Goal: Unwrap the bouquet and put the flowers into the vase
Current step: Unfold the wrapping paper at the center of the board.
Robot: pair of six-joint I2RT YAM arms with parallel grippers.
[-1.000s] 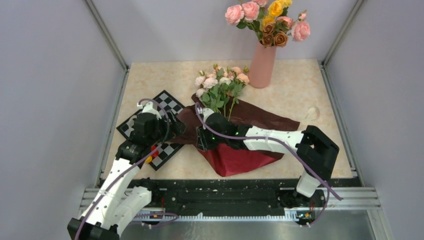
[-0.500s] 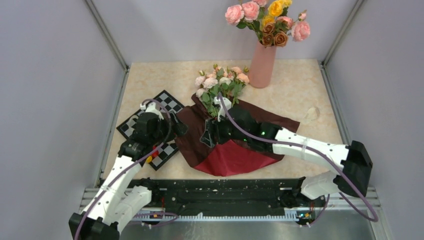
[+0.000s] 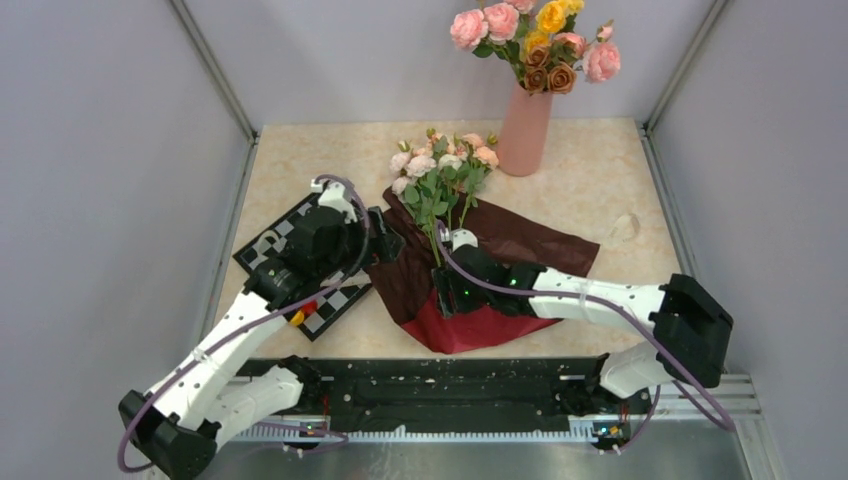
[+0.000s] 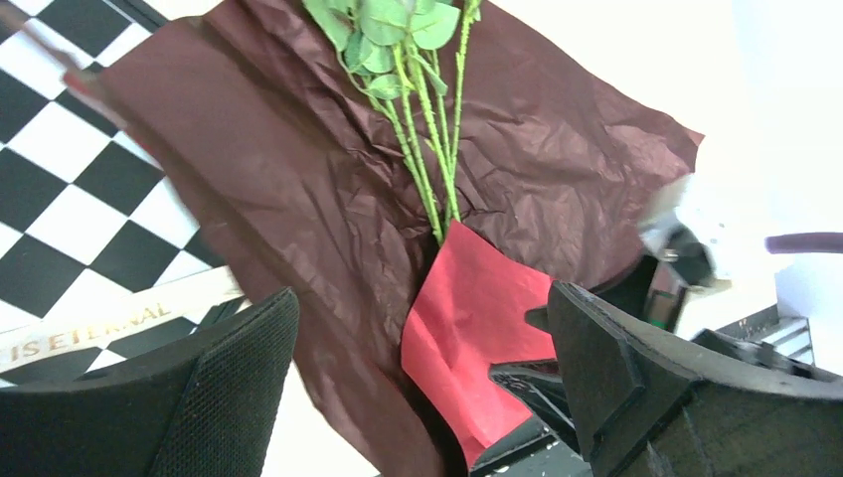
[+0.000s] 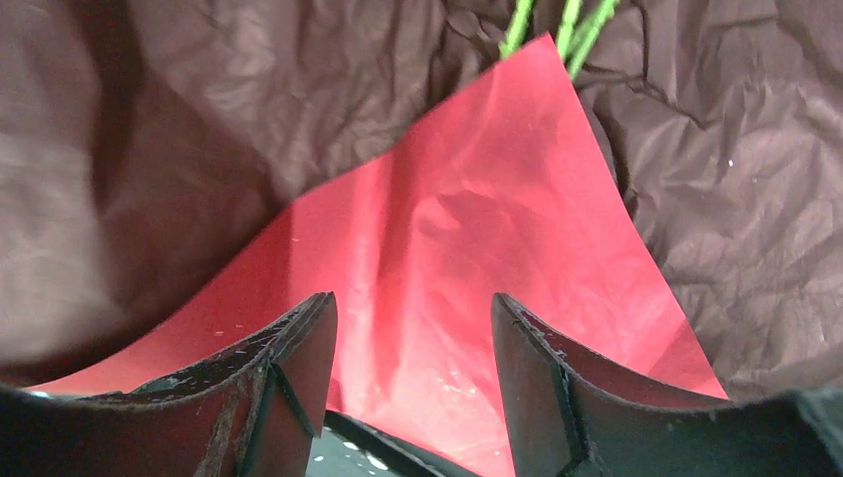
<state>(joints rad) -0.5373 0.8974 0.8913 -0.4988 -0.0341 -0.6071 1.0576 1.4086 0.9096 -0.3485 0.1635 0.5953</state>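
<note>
Right gripper (image 3: 443, 297) is down low over the paper (image 3: 530, 245), jaws parted a moderate way and nothing between them. In the wrist view its fingers (image 5: 288, 368) hang just above a bright red flap (image 5: 467, 258) of the sheet. Straight ahead of those fingertips, the stems (image 5: 567, 22) poke out from behind the flap's point. The flowers (image 3: 440, 170) lie on the spread-out sheet, stem ends close to this gripper, blooms well beyond it. Over to the left gripper (image 3: 385, 238): spread wide, empty, above the sheet's left part, well clear of the paper. From its wrist camera the stems run away ahead, between the two fingers (image 4: 229, 397), with the red flap just in front. Off to its left, a chessboard (image 4: 70, 189), the paper's edge lying over it. The vase (image 3: 524, 128) stands upright far beyond both grippers, past the blooms, larger roses (image 3: 530, 40) in it.
</note>
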